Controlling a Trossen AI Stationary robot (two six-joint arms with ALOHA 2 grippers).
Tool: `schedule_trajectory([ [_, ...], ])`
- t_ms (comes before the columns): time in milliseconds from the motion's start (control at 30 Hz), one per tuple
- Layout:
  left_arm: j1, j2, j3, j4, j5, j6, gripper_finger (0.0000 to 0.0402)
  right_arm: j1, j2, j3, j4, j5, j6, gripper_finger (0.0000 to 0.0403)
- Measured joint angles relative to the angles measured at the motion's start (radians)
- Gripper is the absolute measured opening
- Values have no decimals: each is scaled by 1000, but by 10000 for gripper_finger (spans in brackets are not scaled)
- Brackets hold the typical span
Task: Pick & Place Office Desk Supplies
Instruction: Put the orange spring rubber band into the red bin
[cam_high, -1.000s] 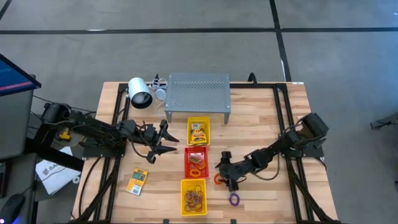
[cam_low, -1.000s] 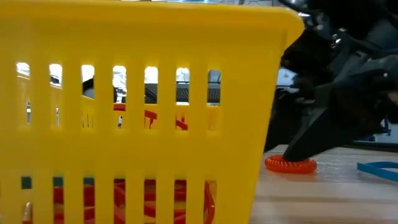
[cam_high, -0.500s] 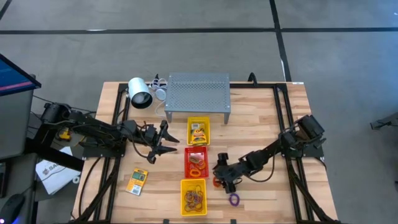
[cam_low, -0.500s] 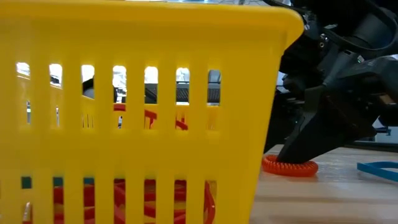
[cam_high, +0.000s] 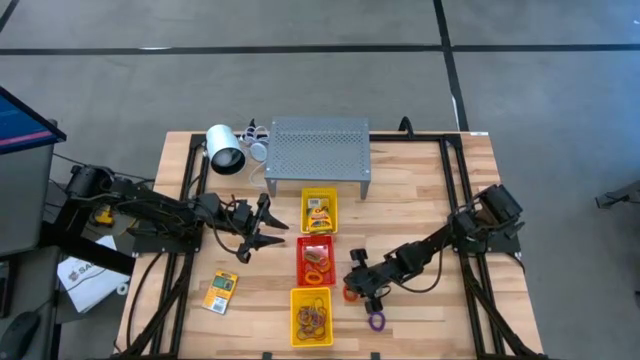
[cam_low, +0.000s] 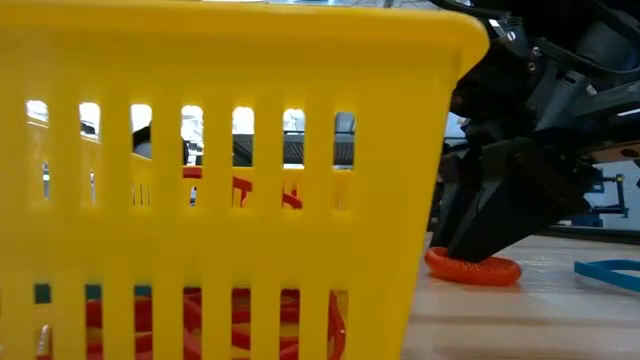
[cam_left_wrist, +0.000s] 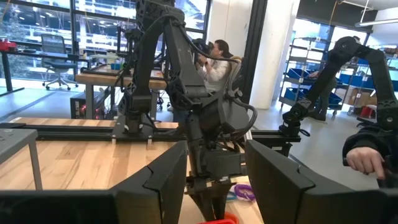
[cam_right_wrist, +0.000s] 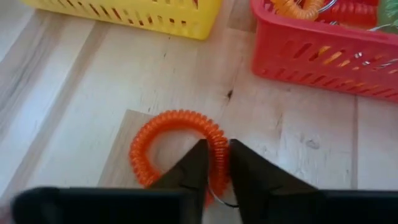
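Now orange coil ring (cam_right_wrist: 180, 146) between right gripper (cam_right_wrist: 216, 163) fingertips

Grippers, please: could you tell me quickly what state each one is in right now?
Left gripper: open, holding nothing, above the table.
Right gripper: shut on the orange coil ring, which lies on the table.

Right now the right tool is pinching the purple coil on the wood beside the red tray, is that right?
Not quite: the colour is wrong. The right tool is pinching the orange coil on the wood beside the red tray, as the right wrist view shows. The purple coil lies untouched nearer the table edge in the high view.
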Motion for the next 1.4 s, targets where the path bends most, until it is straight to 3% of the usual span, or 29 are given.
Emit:
schedule_trajectory([
  [133, 0, 0, 0, 0, 0, 0, 159, -1, -12, -1, -7, 2, 0, 12],
  [300, 0, 0, 0, 0, 0, 0, 159, -2, -52, -6, -40, 3, 19, 21],
  [433, 0, 0, 0, -1, 0, -18, 159, -2, -124, -8, -110, 7, 23, 6],
  [767, 0, 0, 0, -11, 0, -19, 159, -2, -307, -5, -217, 120, 53, 4],
  [1067, 0, 0, 0, -71, 0, -18, 159, -45, -337, -4, -130, 237, -1, 5],
  [1400, 0, 0, -19, -142, -81, 8, 159, -199, -334, -2, 37, 243, -83, 9],
])
